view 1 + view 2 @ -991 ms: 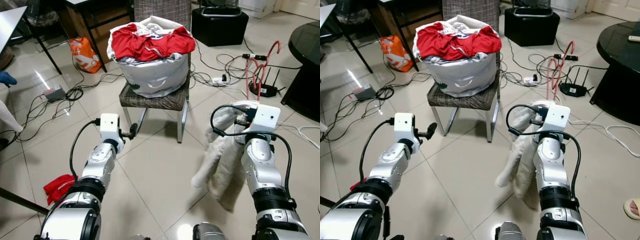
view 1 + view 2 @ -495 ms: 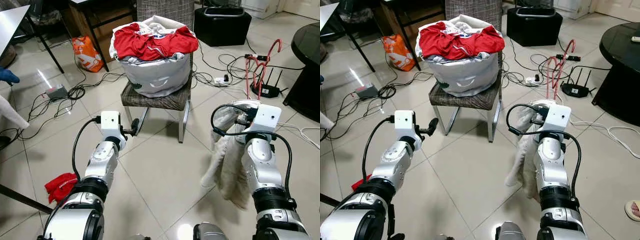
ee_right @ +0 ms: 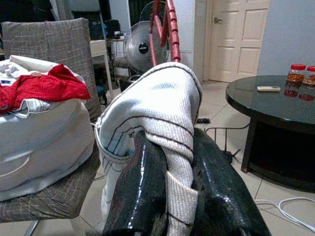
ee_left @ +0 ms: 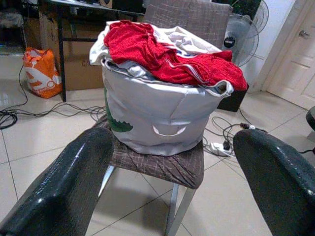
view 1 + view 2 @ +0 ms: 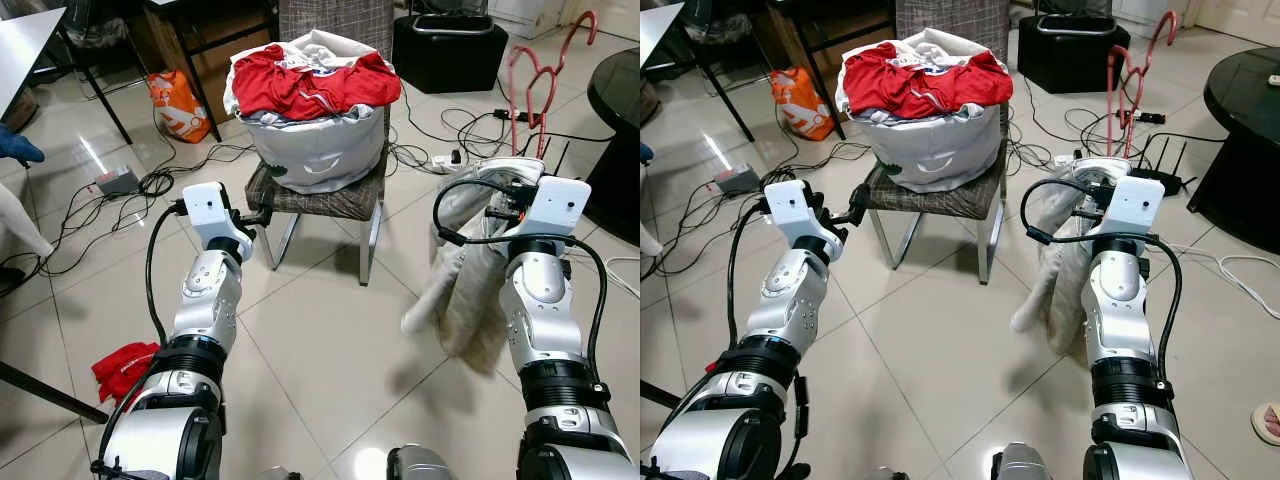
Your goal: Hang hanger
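Note:
A red hanger [image 5: 541, 76] sticks up from my right gripper [image 5: 503, 203], hook uppermost. A whitish knit garment [image 5: 462, 290] is draped on it and hangs down toward the floor tiles. In the right wrist view the two black fingers [image 3: 143, 183] are shut on the cloth-wrapped hanger [image 3: 167, 22]. My left gripper [image 5: 262, 213] is open and holds nothing, close to the front left corner of the chair [image 5: 322, 203]. The left wrist view looks between the spread fingers [image 4: 74, 177] at the laundry bag [image 4: 157, 118].
The grey chair carries a white laundry bag [image 5: 318, 152] heaped with red clothes [image 5: 310, 82]. A red cloth [image 5: 124, 369] lies on the floor at left. Cables and a power strip [image 5: 445, 158] trail behind. A black round table [image 5: 617, 92] stands right, an orange bag [image 5: 171, 92] far left.
My right arm has lifted, so the red hanger and the hanging garment are higher. The left gripper has risen a little toward the chair.

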{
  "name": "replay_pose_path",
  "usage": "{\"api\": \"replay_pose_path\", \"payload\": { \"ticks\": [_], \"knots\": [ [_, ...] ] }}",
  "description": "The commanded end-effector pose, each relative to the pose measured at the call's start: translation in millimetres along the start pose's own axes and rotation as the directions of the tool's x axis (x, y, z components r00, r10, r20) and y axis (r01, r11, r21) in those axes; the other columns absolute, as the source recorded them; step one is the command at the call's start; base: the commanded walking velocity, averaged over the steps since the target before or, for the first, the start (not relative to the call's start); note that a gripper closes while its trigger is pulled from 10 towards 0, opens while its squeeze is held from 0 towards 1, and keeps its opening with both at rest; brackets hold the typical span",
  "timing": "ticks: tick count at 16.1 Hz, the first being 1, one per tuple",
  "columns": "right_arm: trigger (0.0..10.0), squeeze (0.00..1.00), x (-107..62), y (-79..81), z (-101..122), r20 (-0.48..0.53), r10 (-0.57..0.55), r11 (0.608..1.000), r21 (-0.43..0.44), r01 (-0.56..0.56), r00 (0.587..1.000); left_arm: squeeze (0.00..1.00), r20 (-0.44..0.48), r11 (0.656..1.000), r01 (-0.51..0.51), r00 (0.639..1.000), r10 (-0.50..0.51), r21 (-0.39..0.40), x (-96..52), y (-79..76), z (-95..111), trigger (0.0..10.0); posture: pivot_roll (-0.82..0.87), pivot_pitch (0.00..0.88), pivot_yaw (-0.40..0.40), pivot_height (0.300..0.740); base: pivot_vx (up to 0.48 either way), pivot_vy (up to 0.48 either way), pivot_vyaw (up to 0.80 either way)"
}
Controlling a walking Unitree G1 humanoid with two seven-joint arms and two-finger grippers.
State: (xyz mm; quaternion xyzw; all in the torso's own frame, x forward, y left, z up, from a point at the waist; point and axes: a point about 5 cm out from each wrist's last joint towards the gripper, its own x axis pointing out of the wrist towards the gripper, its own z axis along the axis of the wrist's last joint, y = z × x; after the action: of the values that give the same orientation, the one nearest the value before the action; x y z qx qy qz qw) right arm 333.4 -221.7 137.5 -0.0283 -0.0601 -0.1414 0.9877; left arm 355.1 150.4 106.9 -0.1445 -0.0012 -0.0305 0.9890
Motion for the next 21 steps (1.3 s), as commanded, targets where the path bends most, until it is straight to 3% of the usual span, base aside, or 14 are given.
{"api": "replay_pose_path", "payload": {
  "ticks": [1, 5, 9, 21],
  "knots": [
    [10.0, 0.0, 5.8, 10.0, 18.4, 0.082, 0.029, 0.999, 0.016, -0.031, 0.996, 0.0, -0.003, 1.0, -0.001, 1.0, 0.001, 0.011, -0.8, 0.8, 0.7, 10.0, -0.21, 0.0, 0.123, 0.74, 0.0, 0.0, 0.0],
    [10.0, 0.0, 5.3, 10.7, 17.3, 0.07, 0.039, 0.999, 0.02, -0.04, 0.997, 0.0, -0.03, 1.0, 0.013, 0.999, -0.013, 0.019, -5.2, -3.6, -7.7, 10.0, -0.21, 0.0, 0.124, 0.74, 0.0, 0.0, 0.0],
    [10.0, 0.0, 5.9, 13.5, 15.8, 0.058, 0.05, 0.999, 0.006, -0.05, 0.997, 0.0, -0.045, 1.0, 0.006, 0.999, -0.005, 0.02, -5.5, -2.9, -9.8, 10.0, -0.2, 0.0, 0.12, 0.74, 0.0, 0.0, 0.65],
    [10.0, 0.0, 2.4, 21.0, 8.2, 0.024, 0.086, 0.996, 0.006, -0.086, 0.996, 0.0, -0.061, 1.0, 0.003, 0.998, -0.001, 0.029, -6.5, -2.6, -12.3, 10.0, -0.2, 0.0, 0.124, 0.74, 0.0, 0.0, 0.0]
  ]
}}
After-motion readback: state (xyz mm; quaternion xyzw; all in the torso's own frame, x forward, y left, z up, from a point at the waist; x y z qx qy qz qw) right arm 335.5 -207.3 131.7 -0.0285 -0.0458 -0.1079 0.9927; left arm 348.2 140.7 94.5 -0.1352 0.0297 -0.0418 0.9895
